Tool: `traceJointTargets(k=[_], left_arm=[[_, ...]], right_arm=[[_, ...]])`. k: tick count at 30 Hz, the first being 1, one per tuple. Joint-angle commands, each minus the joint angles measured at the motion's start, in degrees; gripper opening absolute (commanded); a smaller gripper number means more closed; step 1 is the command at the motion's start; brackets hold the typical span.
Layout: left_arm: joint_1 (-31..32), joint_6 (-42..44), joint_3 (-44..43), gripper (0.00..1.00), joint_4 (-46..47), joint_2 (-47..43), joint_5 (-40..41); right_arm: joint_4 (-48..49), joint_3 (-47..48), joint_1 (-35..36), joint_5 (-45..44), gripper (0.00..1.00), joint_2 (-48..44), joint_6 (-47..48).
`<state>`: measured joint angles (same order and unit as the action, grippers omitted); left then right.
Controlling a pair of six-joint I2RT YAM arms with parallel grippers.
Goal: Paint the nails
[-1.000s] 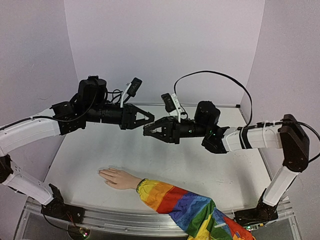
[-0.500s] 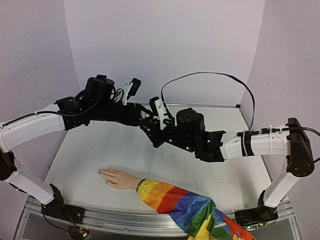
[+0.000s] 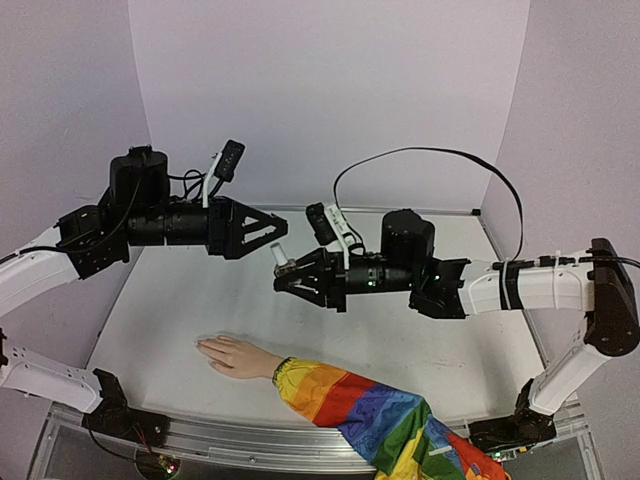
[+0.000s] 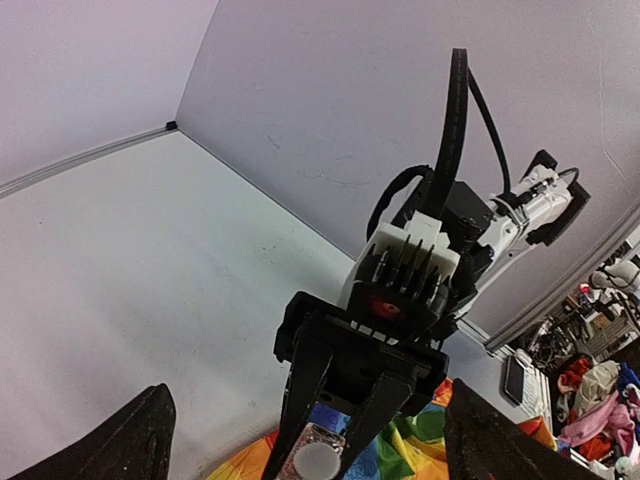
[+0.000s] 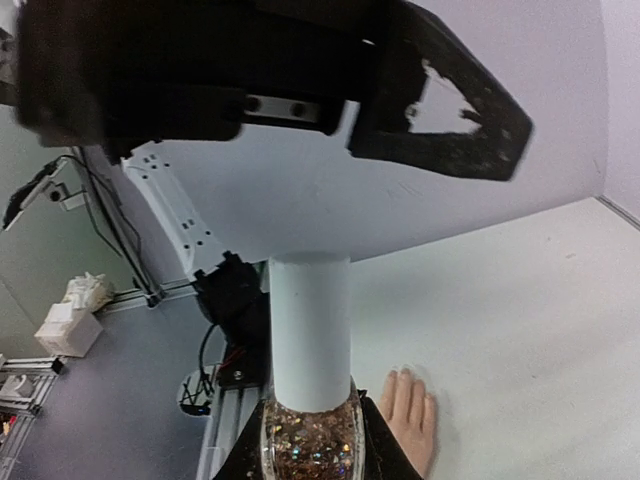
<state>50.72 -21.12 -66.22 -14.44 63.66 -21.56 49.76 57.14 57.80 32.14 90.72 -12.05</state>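
- The left gripper [image 3: 272, 230] hangs in mid-air, its jaws spread wide and holding nothing.
- The right gripper [image 3: 285, 272] clamps a glitter nail polish bottle [image 5: 309, 435], its white cap [image 5: 310, 330] on.
- The mannequin hand [image 3: 235, 355] lies flat on the table [image 3: 400, 330], at 7 o'clock from the bottle.
- The nails [image 3: 201, 345] point toward 9 o'clock.

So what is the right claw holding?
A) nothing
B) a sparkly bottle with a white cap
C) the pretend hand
B: the right gripper is shut on the sparkly bottle, white cap pointing out; the mannequin hand lies apart on the table.
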Motion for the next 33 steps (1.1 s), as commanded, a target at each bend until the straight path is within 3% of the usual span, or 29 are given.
traceJointTargets(k=[1,8,13,21,26,28,31,32,33], left_arm=[[0.1,-0.1,-0.2,0.89,4.6,1.2,-6.5],[0.1,0.9,-0.4,0.61,6.7,2.3,-15.2],[0.1,0.8,-1.2,0.55,7.2,3.6,-17.4],[0.1,1.2,-3.4,0.34,7.2,6.3,-17.4],[0.1,2.0,-4.5,0.10,7.2,7.7,-17.3],[0.1,2.3,-4.4,0.00,7.0,8.2,-16.7],[0.2,2.7,-3.6,0.00,6.3,8.6,-12.8],[0.2,2.7,-3.7,0.00,5.3,8.7,-10.0],[0.3,2.8,-4.1,0.00,3.7,8.9,-6.9]], right_arm=[[12.5,-1.1,-1.2,11.4,0.00,-2.8,-6.0],[20.4,-1.0,-3.1,16.8,0.00,-1.8,-10.9],[21.3,0.1,-3.4,18.1,0.00,-0.5,-11.6],[21.3,1.0,-3.9,19.0,0.00,1.3,-11.5],[21.3,0.8,-4.3,18.0,0.00,1.5,-11.1],[21.1,0.1,-4.6,15.1,0.00,0.9,-10.3],[14.9,-0.6,-4.6,4.4,0.00,-0.7,-6.0],[10.2,-0.2,-3.8,-3.9,0.00,-1.3,-3.2],[2.5,2.0,-0.6,-22.5,0.00,-1.6,0.1]])
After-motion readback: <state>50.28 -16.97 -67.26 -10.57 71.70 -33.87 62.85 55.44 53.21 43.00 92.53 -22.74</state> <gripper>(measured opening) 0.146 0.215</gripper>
